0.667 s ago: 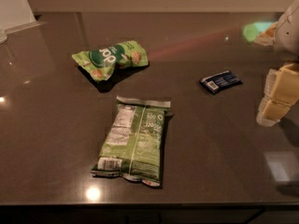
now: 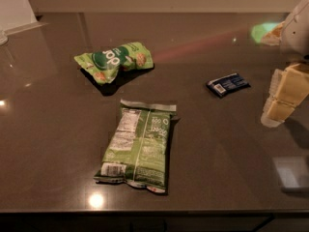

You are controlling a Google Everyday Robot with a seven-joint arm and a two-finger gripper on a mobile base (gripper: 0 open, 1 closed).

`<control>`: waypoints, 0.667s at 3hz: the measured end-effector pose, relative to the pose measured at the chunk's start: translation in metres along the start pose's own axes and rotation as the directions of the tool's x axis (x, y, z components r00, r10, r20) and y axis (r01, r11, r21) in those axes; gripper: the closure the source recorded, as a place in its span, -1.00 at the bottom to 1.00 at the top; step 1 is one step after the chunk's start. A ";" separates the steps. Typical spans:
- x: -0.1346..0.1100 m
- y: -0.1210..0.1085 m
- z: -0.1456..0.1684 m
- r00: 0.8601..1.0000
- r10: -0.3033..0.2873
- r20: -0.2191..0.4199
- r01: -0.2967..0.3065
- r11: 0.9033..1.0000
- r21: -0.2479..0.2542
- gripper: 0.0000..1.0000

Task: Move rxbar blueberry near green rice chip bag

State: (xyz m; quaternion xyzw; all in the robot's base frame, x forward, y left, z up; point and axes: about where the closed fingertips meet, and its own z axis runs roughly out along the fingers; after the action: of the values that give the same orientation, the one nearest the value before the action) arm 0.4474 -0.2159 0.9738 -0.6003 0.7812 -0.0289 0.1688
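The rxbar blueberry [image 2: 228, 84] is a small flat dark blue bar with a white label patch, lying on the dark table right of centre. The green rice chip bag [image 2: 115, 60] is bright green with a round dark green logo and lies at the back left. My gripper [image 2: 285, 96] is at the right edge, its cream-coloured fingers pointing down, to the right of the bar and a little nearer the camera, apart from it. It holds nothing that I can see.
A larger flat green bag [image 2: 139, 145] with white text panels and a barcode lies in the middle front. The dark table [image 2: 58, 129] ends at the front edge. A pale wall corner [image 2: 14, 6] stands at the back left.
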 end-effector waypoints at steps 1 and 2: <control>0.002 -0.021 0.022 0.999 0.028 0.042 -0.028 0.999 -0.020 -1.00; 0.001 -0.052 0.047 0.993 0.050 0.104 -0.047 0.998 -0.034 -1.00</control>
State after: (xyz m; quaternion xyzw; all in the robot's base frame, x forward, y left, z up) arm 0.5093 -0.2243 0.9417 -0.5845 0.7860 0.0191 0.2008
